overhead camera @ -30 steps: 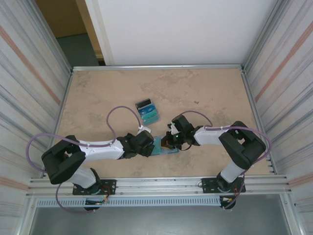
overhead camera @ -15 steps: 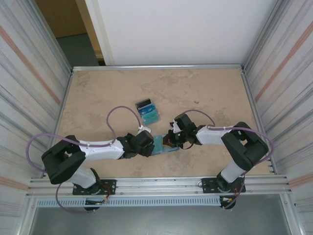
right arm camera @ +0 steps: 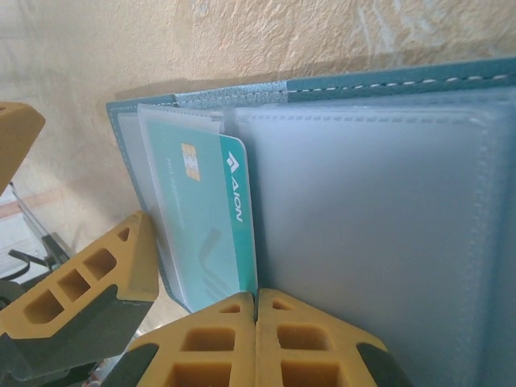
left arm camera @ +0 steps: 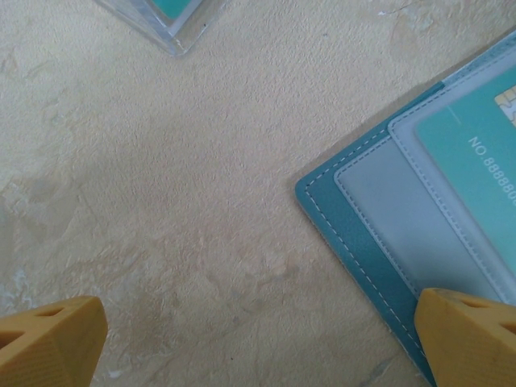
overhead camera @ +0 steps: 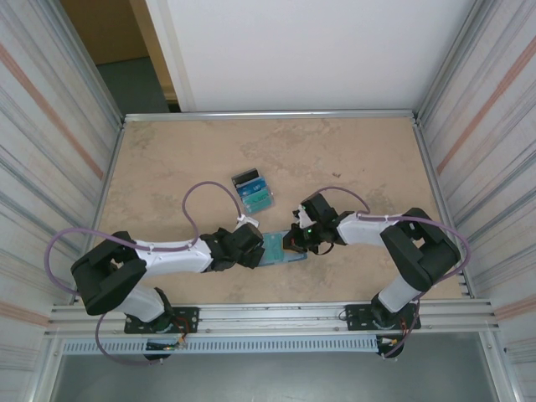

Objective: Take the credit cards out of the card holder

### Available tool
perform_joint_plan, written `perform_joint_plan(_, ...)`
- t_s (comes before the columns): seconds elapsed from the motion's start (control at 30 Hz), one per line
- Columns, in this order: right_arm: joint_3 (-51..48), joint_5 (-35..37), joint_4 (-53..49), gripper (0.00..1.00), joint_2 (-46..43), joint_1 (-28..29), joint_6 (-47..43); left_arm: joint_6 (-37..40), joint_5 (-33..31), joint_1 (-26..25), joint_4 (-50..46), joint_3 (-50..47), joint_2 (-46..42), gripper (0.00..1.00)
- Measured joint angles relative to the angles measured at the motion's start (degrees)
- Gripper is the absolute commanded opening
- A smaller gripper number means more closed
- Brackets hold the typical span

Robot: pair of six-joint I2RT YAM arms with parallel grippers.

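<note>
Top external first: you have the card holder (overhead camera: 285, 251) lying open on the table (overhead camera: 167, 159), near the front edge and between the two arms. Your left gripper (overhead camera: 261, 248) sits at its left end and your right gripper (overhead camera: 295, 243) at its right end. Cards, black, blue and teal, lie in a clear plastic case well behind it.

Left wrist: your left gripper (left arm camera: 258, 347) hangs close over the table with its fingers (left arm camera: 52, 343) spread wide and nothing between them. The right-hand tip is over the holder's teal border (left arm camera: 355, 242). A teal card (left arm camera: 476, 153) sits in the holder's grey pocket. At the top edge you see a clear-edged corner (left arm camera: 173, 20) with teal inside.

Right wrist: your right gripper (right arm camera: 256, 343) has its fingers (right arm camera: 306, 347) pressed together against the holder's clear pockets (right arm camera: 371, 242). The teal card (right arm camera: 210, 226), with its chip showing, stands in the end pocket, its lower edge running down to those tips; you cannot tell whether they nip it. One left finger (right arm camera: 89, 282) lies beside that pocket.
</note>
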Motion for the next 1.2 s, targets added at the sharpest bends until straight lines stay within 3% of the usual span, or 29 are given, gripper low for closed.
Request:
perform_joint_plan(0.57,1.05,-0.09,-3.5,0.05,-0.59,-0.63,-1.55,3.69,0.83,0.28,1.84,3.26,-0.57,0.99)
perform_joint_plan(1.2,1.05,-0.11,-4.2,0.04,-0.61,-1.57,-1.73,6.51,2.56,0.79,2.54,7.06,7.02,0.99)
